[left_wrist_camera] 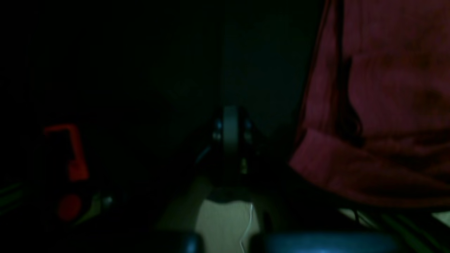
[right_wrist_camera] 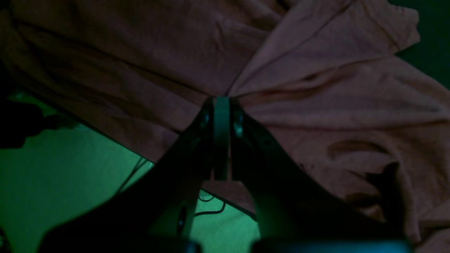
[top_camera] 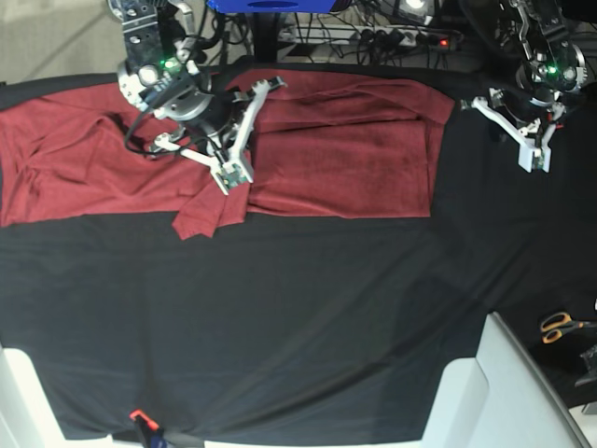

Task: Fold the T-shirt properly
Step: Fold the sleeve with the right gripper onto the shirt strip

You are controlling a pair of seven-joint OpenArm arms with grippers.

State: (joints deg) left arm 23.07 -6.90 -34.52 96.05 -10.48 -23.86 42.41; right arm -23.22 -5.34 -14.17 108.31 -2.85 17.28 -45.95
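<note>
Two jaws: the right jaws [right_wrist_camera: 221,102] pinch the T-shirt [top_camera: 345,149]; the left jaws [top_camera: 539,161] are closed, empty. Next, fold it over.

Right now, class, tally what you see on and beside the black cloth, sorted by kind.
Shirt: 1
Gripper: 2, right and left
Scissors: 1
Black cloth: 1
Total: 5
</note>
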